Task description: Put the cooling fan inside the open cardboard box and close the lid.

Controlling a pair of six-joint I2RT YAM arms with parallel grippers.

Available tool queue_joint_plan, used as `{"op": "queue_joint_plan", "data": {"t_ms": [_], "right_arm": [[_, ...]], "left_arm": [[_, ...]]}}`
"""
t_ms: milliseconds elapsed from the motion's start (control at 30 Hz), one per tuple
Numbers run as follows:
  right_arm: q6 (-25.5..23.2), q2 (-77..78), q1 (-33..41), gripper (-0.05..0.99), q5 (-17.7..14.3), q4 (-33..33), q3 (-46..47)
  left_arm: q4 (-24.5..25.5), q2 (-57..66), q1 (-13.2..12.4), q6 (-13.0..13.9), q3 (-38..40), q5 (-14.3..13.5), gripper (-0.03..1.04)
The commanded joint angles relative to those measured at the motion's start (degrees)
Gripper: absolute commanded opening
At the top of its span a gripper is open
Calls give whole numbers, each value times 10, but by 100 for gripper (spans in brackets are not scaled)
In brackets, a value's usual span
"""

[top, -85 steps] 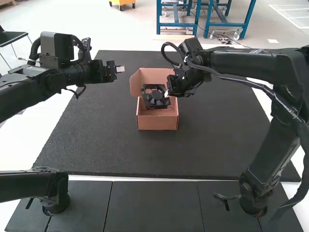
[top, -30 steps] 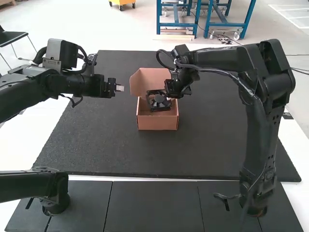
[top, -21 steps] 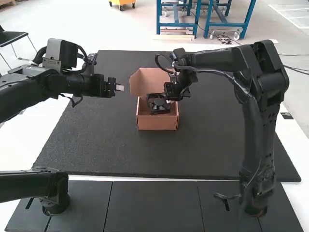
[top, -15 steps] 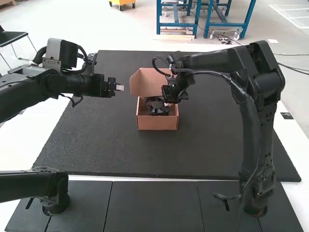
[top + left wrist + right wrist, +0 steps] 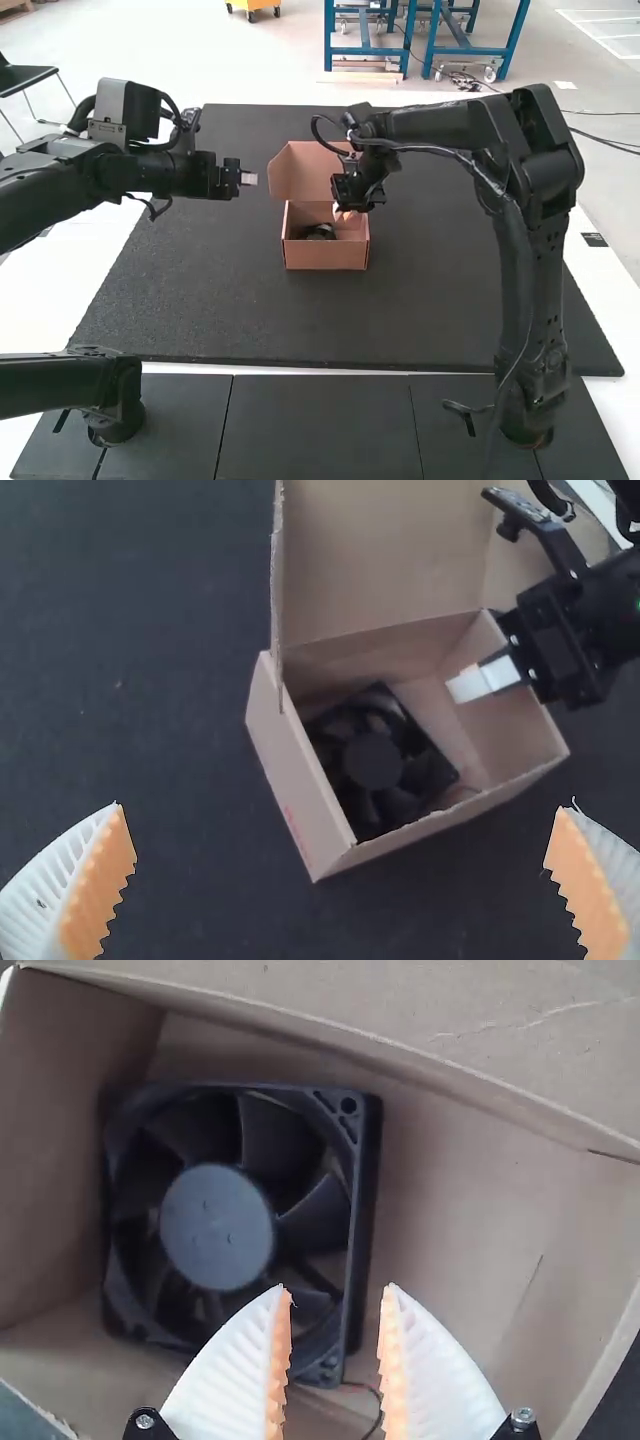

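Cooling fan [image 5: 230, 1225] lies flat on the floor of the cardboard box [image 5: 326, 250], blades up. It sits against the box's left wall with bare cardboard floor between it and the right wall. From the high view the box's front wall hides most of the fan [image 5: 320, 232], only a dark sliver shows over the rim. The left wrist view shows nearly all of it [image 5: 378, 765].

Lid [image 5: 305, 168] stands upright at the box's back edge, box open. Side flaps on the lid are hard to make out.

Right gripper [image 5: 333, 1305] hangs over the box's right rear part, at about rim height. Its fingers [image 5: 250, 1360] are parted by a narrow gap and pinch nothing. The fan's right edge shows through the gap, lower down on the floor. The fan's near corner and part of a thin dark wire [image 5: 372, 1405] there show between the fingers. In the high view the same gripper [image 5: 348, 205] is dark, its pale fingertips pointing down into the box.

Left gripper [image 5: 243, 180] is level with the lid, left of the box and apart from it. Its fingers [image 5: 92, 880] are spread wide, holding nothing, only the tips are in frame.

Box stands on a black mat [image 5: 200, 290].
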State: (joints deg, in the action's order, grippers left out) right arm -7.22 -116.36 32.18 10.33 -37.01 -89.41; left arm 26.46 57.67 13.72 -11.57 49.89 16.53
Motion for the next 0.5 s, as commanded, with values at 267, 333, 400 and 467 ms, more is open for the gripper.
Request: {"op": "queue_joint_plan", "data": {"t_ms": [267, 333, 400, 467], "right_arm": [[31, 10, 7, 66, 0, -68, -99], [34, 15, 6, 76, 0, -95, -122], [39, 20, 5, 81, -1, -119, -144], [45, 29, 4, 81, -2, -142, -166]], "left_arm": [[-14, -5, -14, 3, 7, -28, 97], [-17, 3, -18, 2, 10, -32, 97], [-21, 15, -20, 3, 14, -39, 97], [-23, 27, -23, 4, 21, -51, 97]]}}
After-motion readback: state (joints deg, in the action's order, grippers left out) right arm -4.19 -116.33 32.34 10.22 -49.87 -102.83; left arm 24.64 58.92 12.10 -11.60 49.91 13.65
